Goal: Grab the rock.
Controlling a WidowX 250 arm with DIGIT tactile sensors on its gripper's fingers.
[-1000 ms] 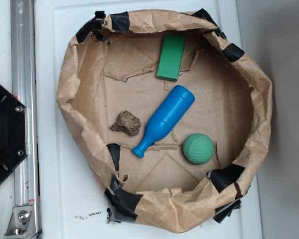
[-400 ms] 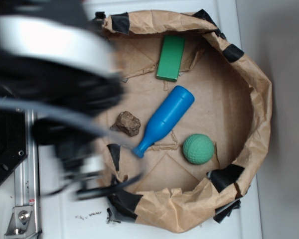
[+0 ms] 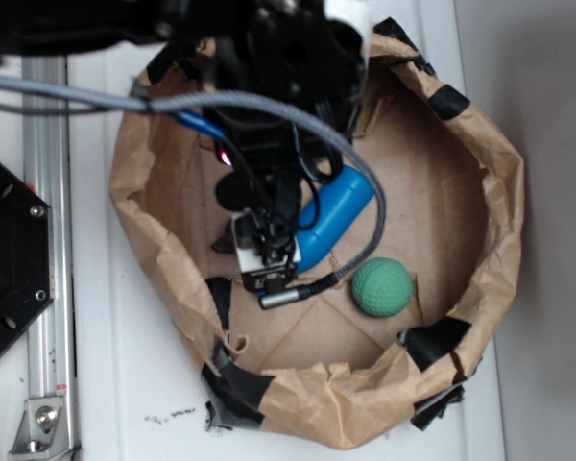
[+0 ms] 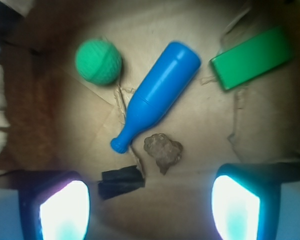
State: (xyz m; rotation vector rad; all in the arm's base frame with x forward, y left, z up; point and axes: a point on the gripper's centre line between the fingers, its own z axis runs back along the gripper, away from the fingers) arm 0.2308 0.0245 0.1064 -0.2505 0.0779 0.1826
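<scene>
**Brown paper nest, gripper open above the rock**

Brown crumpled paper, patched with black tape, formed a shallow round nest (image 3: 499, 192) on a white surface. In the wrist view, the rock (image 4: 163, 150), small, rough and brown-grey, lay on the paper floor just beside the narrow neck of a blue bottle-shaped toy (image 4: 157, 95), very close to it, though whether they touched could not be told. A dimpled green ball (image 4: 98, 61) sat well apart on the far side of the bottle, and a green block (image 4: 251, 57) lay off to the other side. A strip of black tape (image 4: 121, 181) was stuck to the floor near the rock.

The gripper (image 4: 150, 205) was wide open and held nothing; its two fingers (image 4: 64, 210) glowed pale at the bottom corners of the wrist view, with the rock ahead of the gap and roughly centred between them. In the exterior view the arm covered most of the rock.

Judging from this, the main risk was the bottle. One finger descending near its neck could nudge it, and the bottle could roll and push the rock aside. The rock's jagged, irregular shape might also let it twist or slip out as the fingers closed. A descent too deep could snag the loose paper folds.
</scene>
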